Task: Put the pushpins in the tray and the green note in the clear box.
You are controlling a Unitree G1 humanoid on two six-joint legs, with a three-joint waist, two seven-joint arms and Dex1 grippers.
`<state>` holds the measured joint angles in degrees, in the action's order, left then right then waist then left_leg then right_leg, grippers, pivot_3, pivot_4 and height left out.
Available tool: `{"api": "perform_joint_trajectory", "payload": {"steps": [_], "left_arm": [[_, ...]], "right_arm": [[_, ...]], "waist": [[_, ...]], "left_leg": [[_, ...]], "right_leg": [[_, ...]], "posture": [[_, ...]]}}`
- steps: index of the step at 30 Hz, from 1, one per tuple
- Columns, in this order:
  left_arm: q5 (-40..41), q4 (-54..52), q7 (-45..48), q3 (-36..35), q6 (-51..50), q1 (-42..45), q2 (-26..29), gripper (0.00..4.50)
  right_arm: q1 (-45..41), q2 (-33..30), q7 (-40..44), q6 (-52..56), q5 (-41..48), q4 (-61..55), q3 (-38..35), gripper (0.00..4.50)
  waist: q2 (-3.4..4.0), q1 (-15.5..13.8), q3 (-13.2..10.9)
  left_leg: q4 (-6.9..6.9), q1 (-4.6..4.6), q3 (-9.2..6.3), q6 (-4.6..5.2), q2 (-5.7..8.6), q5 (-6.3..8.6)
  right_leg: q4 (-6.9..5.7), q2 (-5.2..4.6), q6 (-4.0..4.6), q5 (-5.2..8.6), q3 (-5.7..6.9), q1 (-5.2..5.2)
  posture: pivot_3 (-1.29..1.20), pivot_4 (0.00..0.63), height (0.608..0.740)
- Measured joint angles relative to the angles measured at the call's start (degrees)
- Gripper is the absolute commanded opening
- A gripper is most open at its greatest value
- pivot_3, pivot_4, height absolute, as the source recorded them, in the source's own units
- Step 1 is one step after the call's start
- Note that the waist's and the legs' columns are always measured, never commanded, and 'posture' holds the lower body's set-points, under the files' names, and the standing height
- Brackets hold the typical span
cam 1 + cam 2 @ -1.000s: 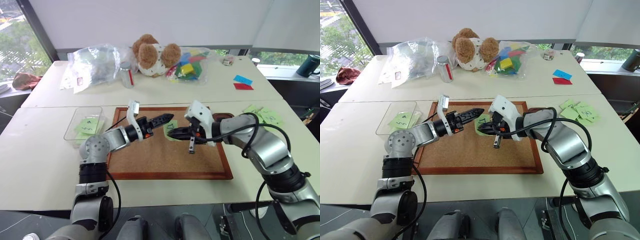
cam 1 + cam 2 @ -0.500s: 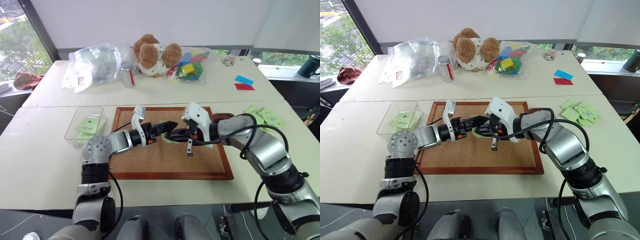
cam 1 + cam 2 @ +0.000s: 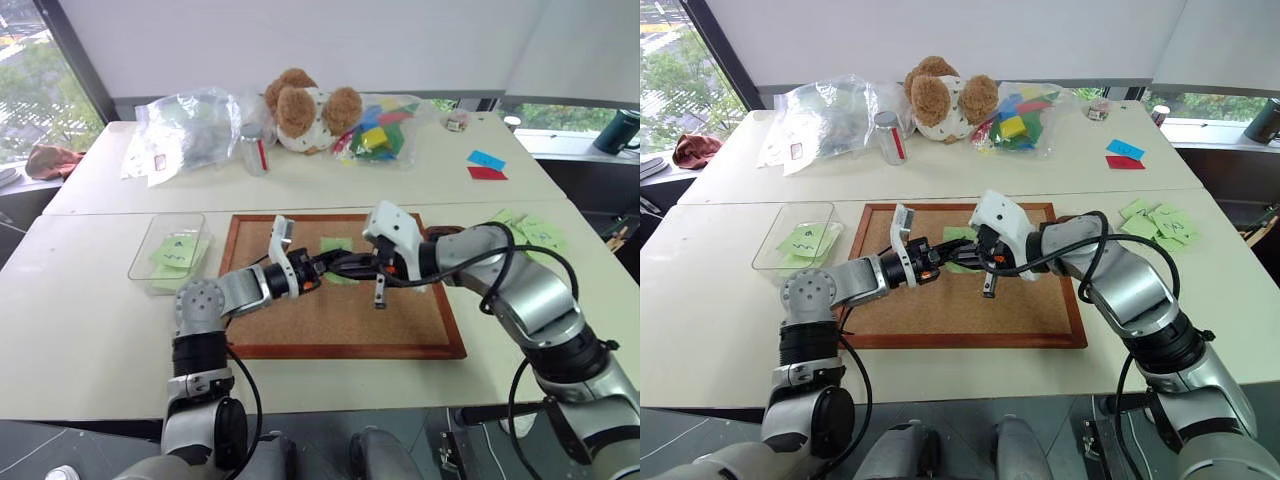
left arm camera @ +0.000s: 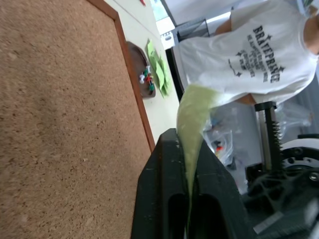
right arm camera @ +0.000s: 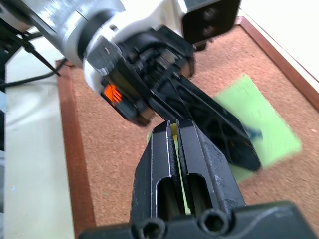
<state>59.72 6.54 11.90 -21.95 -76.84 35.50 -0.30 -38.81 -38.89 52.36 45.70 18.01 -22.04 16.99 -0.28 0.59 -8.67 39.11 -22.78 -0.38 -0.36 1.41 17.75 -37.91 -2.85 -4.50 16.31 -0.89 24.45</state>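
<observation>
Green note (image 4: 192, 119) pinched edge-on between the closed fingers of the left gripper (image 4: 188, 164); in the left wrist view the sheet rises past the fingertips as a narrow curled strip, running along the gripper's own line. Head views show the note (image 3: 336, 245) over the far middle of the corkboard (image 3: 340, 315), with both grippers meeting at it. Marks on it not readable.

Right gripper (image 5: 175, 130) also clenched, fingers pressed together with a thin yellow-green strip between them; the right wrist view shows the note's green face (image 5: 259, 124) on the far side of the left gripper's fingers, over cork. Whether that strip is the same note cannot be told.

Left arm reaches across the board from its near left corner, forearm low and about level, aimed forward and to the right. Right arm comes in from the right, elbow bent, gripper angled downward and to the left.

Tray (image 4: 142, 67) sits just off the board's far right edge, with small red and green pushpins (image 4: 147, 79) in it. Clear box (image 3: 170, 250) left of the board, green notes with squiggles inside.

Person (image 4: 259, 50) in the left wrist view wears a white T-shirt; the print begins "BRAVE", the rest unclear.
</observation>
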Motion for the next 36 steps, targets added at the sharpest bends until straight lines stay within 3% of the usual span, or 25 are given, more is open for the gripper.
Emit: {"api": "perform_joint_trajectory", "payload": {"steps": [18, 26, 36], "left_arm": [[-0.2, -0.6, 0.7, 2.2, 5.1, -2.8, 1.3, 0.03], [-0.3, -2.8, 1.4, 2.5, 8.3, -3.8, 2.9, 0.03], [-0.3, -4.7, 1.7, 3.3, 9.9, -4.4, 3.1, 0.03]], "right_arm": [[-2.3, -1.1, -2.3, 2.7, 0.5, 1.3, -5.1, 0.00], [-2.2, -6.5, -9.5, -3.6, -6.3, 26.8, -13.8, 0.00], [-6.3, -3.5, -11.0, -15.8, -12.9, 51.1, -12.6, 0.00]], "waist": [[0.00, -0.1, 0.0], [0.00, -0.4, 0.0], [0.00, 0.1, 0.0]], "left_leg": [[0.00, 0.00, 0.00, -0.01, 0.00, -0.01], [-0.05, 0.00, 0.02, -0.02, 0.05, -0.01], [0.00, 0.04, 0.09, -0.07, 0.03, -0.04]], "right_leg": [[0.01, -0.01, 0.00, 0.00, -0.01, 0.00], [0.02, -0.03, 0.00, 0.00, -0.02, 0.00], [-0.07, 0.05, 0.00, 0.00, -0.10, 0.01]], "posture": [[0.00, 0.150, 0.740], [0.00, 0.150, 0.740], [0.00, 0.150, 0.740]]}}
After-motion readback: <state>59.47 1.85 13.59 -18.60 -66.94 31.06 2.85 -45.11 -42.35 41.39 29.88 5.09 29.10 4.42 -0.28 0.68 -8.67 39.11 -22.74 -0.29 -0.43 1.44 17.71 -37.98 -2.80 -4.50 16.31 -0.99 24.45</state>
